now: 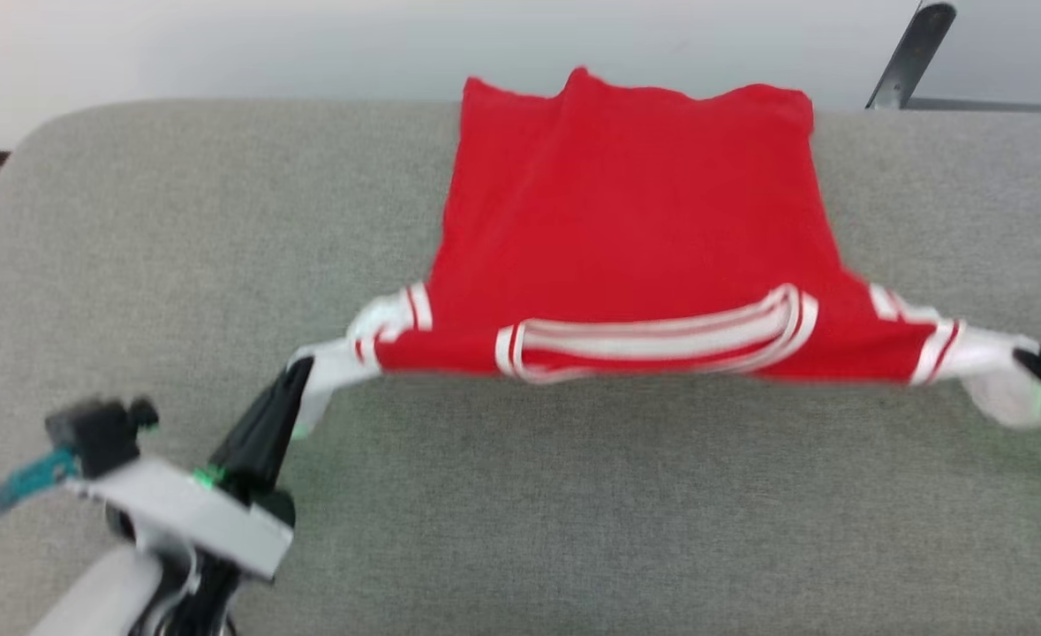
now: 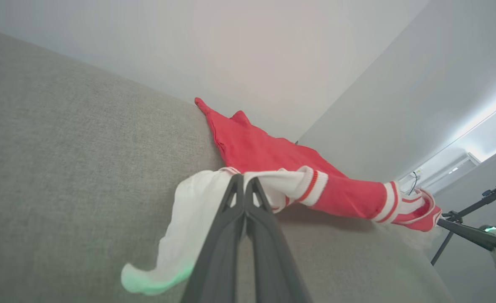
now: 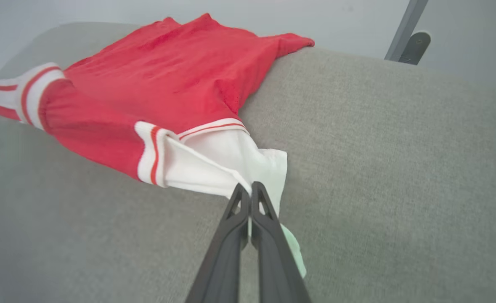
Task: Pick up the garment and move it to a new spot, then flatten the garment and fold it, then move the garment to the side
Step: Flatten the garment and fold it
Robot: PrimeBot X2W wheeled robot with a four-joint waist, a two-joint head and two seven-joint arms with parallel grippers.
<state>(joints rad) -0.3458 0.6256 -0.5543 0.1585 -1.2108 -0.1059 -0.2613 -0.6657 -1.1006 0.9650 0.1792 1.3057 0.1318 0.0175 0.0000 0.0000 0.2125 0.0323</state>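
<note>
1. The red shirt point(image 1: 635, 221) is spread on the grey tabletop point(image 1: 573, 512). Its hem is at the far edge, and its collar edge, nearest the robot, is lifted off the surface.
2. The left pincer point(image 1: 295, 375) is clamped on one white sleeve end point(image 2: 197, 198). The right pincer point(image 1: 1028, 360) is clamped on the other sleeve end point(image 3: 231, 164), and the cloth is taut between them.
3. This looks like the flattening step.
4. The next move calls for lowering both sleeves evenly under tension, then letting go.

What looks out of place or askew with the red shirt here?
The garment isn't flat: its far hem is rumpled and pokes past the grey surface at the back, while the left pincer and right pincer pull its white sleeve ends apart.
</note>
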